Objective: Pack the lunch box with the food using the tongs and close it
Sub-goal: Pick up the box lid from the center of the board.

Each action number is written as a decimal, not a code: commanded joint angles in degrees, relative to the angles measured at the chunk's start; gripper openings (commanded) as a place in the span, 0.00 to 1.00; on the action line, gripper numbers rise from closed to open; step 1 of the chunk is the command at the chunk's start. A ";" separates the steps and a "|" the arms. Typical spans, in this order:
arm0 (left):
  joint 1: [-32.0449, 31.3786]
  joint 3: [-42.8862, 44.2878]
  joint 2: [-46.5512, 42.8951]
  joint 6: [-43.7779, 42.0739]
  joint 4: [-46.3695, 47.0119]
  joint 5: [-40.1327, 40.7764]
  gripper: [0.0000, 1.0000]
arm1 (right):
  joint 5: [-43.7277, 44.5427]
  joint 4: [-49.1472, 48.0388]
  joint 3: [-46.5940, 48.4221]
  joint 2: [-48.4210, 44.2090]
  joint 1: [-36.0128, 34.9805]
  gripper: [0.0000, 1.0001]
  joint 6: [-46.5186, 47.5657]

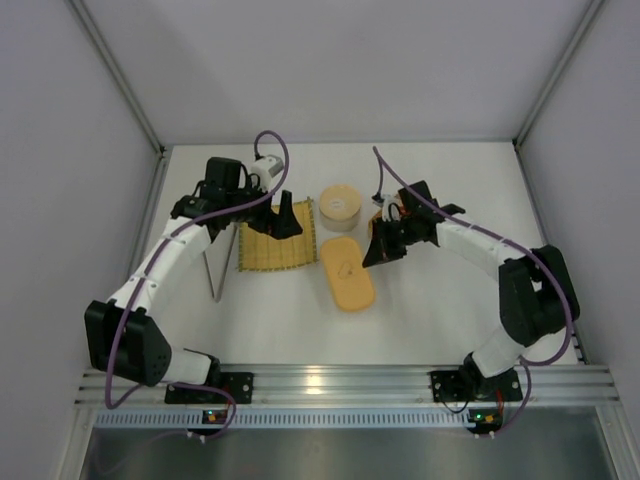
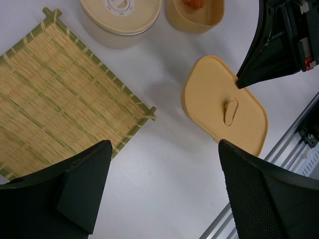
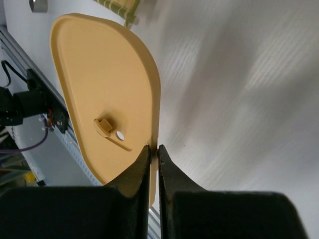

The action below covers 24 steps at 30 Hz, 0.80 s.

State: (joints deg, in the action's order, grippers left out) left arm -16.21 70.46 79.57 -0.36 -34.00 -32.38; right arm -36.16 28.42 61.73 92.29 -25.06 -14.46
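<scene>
Yellow-orange plastic is nearest the arm bases: the oblong lid (image 1: pixel 347 272) of the lunch box, top side up in the air above the white table (image 1: pixel 440 310), its small tab showing in the right wrist view. The right gripper (image 3: pixel 153 152) has its fingers pressed together on the lid's rim, pinching that thin edge; the lid is lifted off the table. Left of the lid sits the woven mat (image 1: pixel 277 248), with nothing on it, and beyond its left edge the tongs (image 1: pixel 215 275) lie on the table, untouched. The left gripper (image 2: pixel 164 147) hangs over the mat's far right corner, fingers spread wide and holding nothing. Farther back, the round bowl (image 1: pixel 339 207) is capped by its tan lid, contents hidden. Just right of it stands the open lunch box (image 2: pixel 194 20), with red-orange food (image 2: pixel 194 2) inside.
</scene>
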 commanded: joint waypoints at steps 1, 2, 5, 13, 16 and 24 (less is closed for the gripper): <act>0.21 3.28 0.76 -1.22 3.76 -2.25 0.94 | -4.44 -0.30 -0.39 -3.17 5.80 0.00 -3.90; 0.12 3.81 1.02 -1.57 3.85 -2.42 0.98 | -5.23 -0.39 -0.39 -3.78 9.20 0.00 -5.82; 0.12 5.73 2.25 -3.85 3.33 -3.30 0.98 | -6.38 -1.27 -0.56 -5.62 15.80 0.00 -8.56; -0.84 13.56 7.61 -5.09 2.88 -2.51 0.98 | 2.40 -6.09 -2.58 -9.58 26.62 0.00 -19.72; -1.28 15.58 9.46 -4.65 3.50 -1.55 0.98 | 6.80 -6.63 -1.10 -9.41 26.90 0.00 -24.03; -1.63 15.33 10.69 -2.19 5.52 -1.28 0.98 | 15.14 -8.04 0.31 -6.42 27.34 0.00 -35.27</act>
State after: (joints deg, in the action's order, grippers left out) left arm -17.67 84.33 90.26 -3.42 -32.36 -33.32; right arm -25.45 24.86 59.64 85.27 1.32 -42.85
